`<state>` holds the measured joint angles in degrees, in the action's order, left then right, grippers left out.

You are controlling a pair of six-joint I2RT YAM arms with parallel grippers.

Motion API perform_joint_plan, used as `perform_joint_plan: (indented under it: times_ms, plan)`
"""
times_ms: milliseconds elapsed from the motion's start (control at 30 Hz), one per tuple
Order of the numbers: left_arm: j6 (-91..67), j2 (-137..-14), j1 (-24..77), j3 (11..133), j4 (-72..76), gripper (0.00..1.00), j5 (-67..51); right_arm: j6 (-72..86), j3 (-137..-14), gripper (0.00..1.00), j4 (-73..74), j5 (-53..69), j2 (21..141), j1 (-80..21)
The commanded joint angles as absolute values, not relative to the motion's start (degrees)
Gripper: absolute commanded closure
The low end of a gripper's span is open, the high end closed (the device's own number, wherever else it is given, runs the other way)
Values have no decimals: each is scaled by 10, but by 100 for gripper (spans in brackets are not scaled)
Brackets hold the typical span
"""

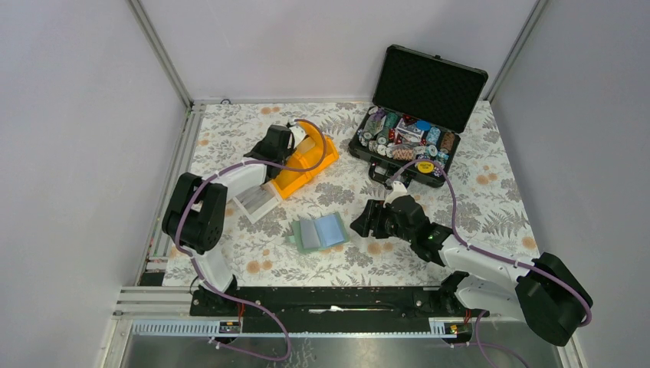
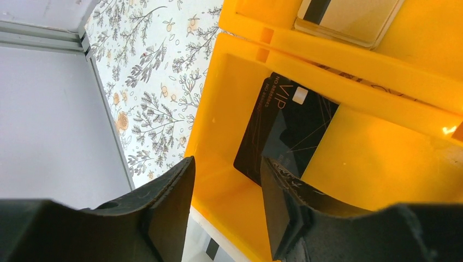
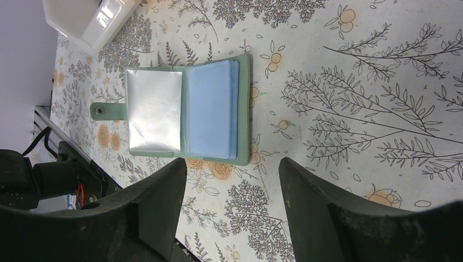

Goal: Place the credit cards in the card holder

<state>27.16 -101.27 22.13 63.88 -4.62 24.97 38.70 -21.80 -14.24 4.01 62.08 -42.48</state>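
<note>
A black credit card [image 2: 289, 128] marked VIP leans inside the yellow bin [image 2: 377, 164]. A tan and silver card [image 2: 349, 16] lies in the bin's farther compartment. My left gripper [image 2: 226, 185] hangs open over the bin's corner [image 1: 291, 136], its right finger [image 2: 284, 213] overlapping the black card's lower edge; I cannot tell whether it touches. The card holder [image 1: 320, 232] lies open on the table, sage-green with pale blue pockets [image 3: 185, 112]. My right gripper [image 3: 232, 180] is open just to the right of it [image 1: 364, 218], holding nothing.
A white bin [image 1: 257, 201] sits beside the yellow bin [image 1: 310, 161], near the left arm. An open black case [image 1: 418, 115] full of poker chips stands at the back right. Grey walls and metal rails close the table's left side.
</note>
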Motion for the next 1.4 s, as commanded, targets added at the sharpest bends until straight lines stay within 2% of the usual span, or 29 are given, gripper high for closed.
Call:
perform_joint_plan:
  times_ms: [0, 200, 367, 667, 733, 900, 1067, 1367]
  plan:
    - [280, -995, 218, 625, -3, 50, 270, 383, -220, 30, -160, 36, 618, -419]
    - [244, -1007, 226, 648, -48, 48, 217, 384, -221, 30, -164, 40, 621, -419]
    - [188, -971, 241, 657, -69, 46, 205, 372, -237, 30, -158, 46, 606, -420]
    - [-66, -836, 238, 700, -224, 28, 254, 385, -328, 28, -143, 60, 646, -420]
    - [-150, -801, 222, 683, -262, 25, 250, 417, -350, 30, -159, 65, 672, -420]
    - [-282, -701, 175, 579, -297, 25, 223, 529, -387, 36, -239, 74, 736, -421]
    - [-362, -619, 117, 468, -248, 26, 197, 624, -429, 42, -296, 36, 805, -429]
    - [-428, -590, 56, 353, -149, 27, 150, 672, -550, 46, -298, -30, 947, -455]
